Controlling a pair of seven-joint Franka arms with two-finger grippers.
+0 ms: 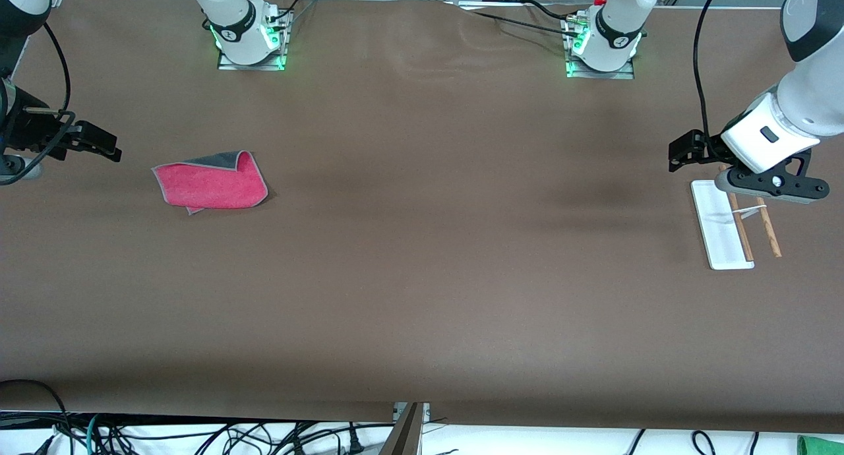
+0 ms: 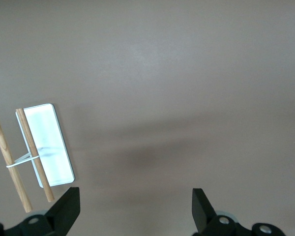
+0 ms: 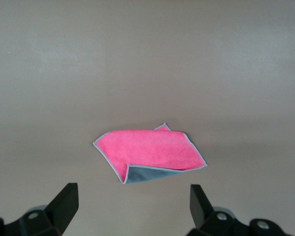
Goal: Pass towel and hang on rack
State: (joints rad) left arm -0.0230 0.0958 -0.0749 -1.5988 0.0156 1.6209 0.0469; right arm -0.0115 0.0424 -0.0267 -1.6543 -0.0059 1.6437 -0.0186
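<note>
The towel (image 1: 211, 181) lies flat on the brown table toward the right arm's end, pink side up, with one grey corner folded over. It also shows in the right wrist view (image 3: 150, 150). My right gripper (image 1: 109, 148) hangs open and empty over the table beside the towel, apart from it (image 3: 133, 204). The rack (image 1: 722, 231) stands toward the left arm's end, with a white base and two brown rods (image 1: 768, 231). It shows in the left wrist view (image 2: 49, 145). My left gripper (image 1: 679, 153) hangs open and empty over the table beside the rack (image 2: 136, 206).
The right arm's base (image 1: 247, 39) and the left arm's base (image 1: 603, 46) stand along the table edge farthest from the front camera. Loose cables (image 1: 198, 435) lie below the edge nearest to it. Bare brown table (image 1: 448, 231) stretches between towel and rack.
</note>
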